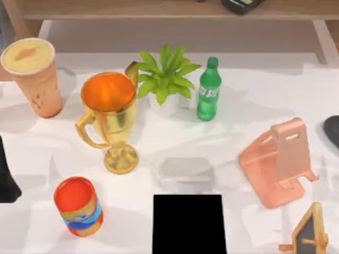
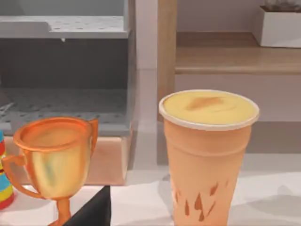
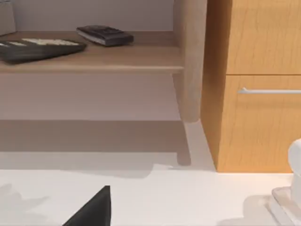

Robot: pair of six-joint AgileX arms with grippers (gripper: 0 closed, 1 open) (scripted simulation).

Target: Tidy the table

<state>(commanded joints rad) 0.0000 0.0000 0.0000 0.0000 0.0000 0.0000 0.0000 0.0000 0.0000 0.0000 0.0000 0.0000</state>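
The tabletop [image 1: 238,114] carries every item unsorted; judged from this spread, tidying has not begun.

Landmark: the gold trophy cup [image 1: 109,119], upright near the centre-left.

- Nearest the camera edge: a black rectangular slab [image 1: 189,224], right of and nearer than the trophy cup.
- An orange can [image 1: 78,206] stands upright, nearer than and left of the trophy cup.
- A pink phone stand [image 1: 279,161] sits well right of it.
- A potted plant [image 1: 167,79] stands just beyond and right of it, with a green bottle [image 1: 208,89] farther right.
- An open paper cup [image 1: 33,76] stands left of it.

Both arms sit low at the tabletop's sides, cameras level toward the shelf [image 3: 94,56]. Finger state: cannot tell.
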